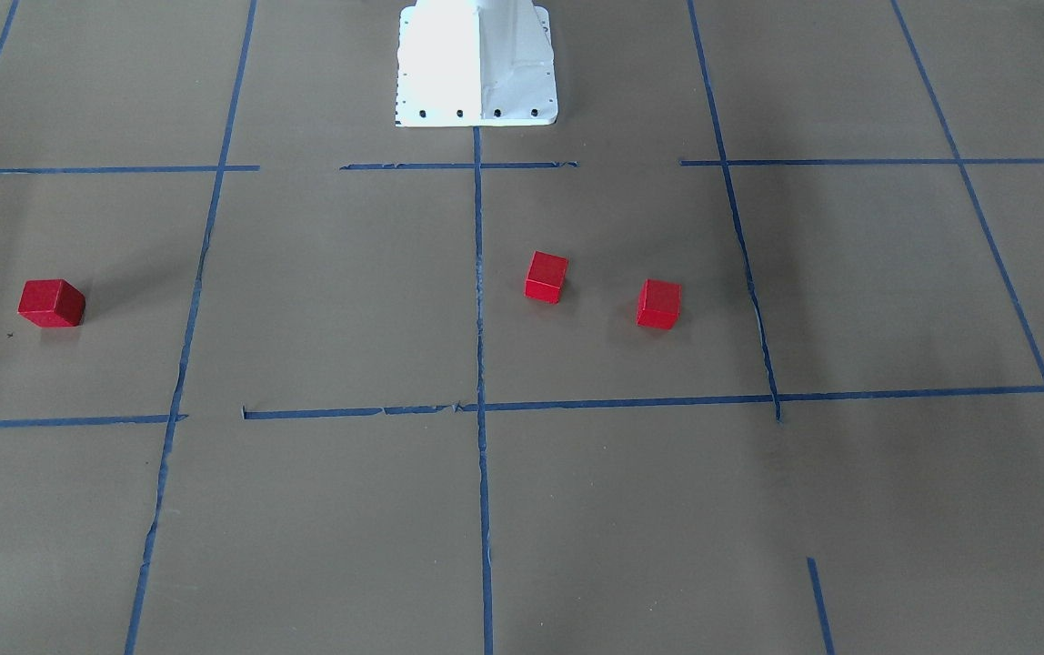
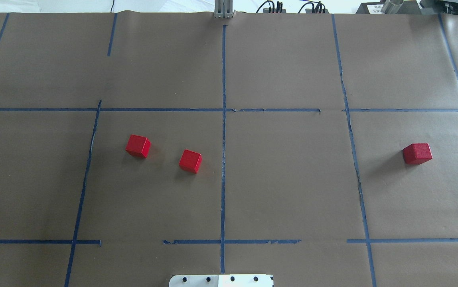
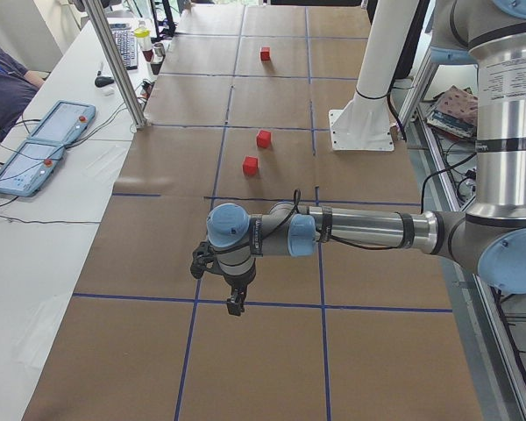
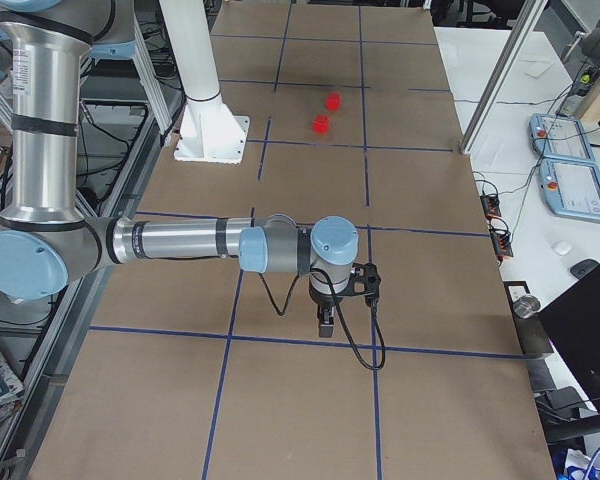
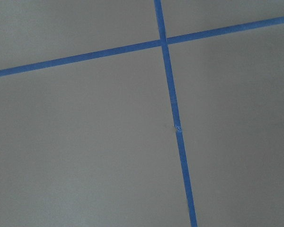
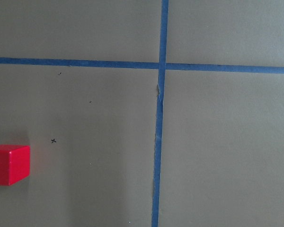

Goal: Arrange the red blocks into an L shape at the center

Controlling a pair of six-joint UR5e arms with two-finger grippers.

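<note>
Two red blocks [image 2: 137, 146] sit apart in the left half of the center [image 2: 293, 179]; a third block [image 2: 417, 153] lies toward the right edge of the counter [image 2: 432, 59]. I cannot tell whether the left tool [image 3: 235, 303] or the right tool [image 4: 325, 325] is open.

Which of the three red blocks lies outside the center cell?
The lone red block on the robot's right, beyond the cell's tape border. The other two blocks sit apart inside the center, left of its middle tape line.
</note>
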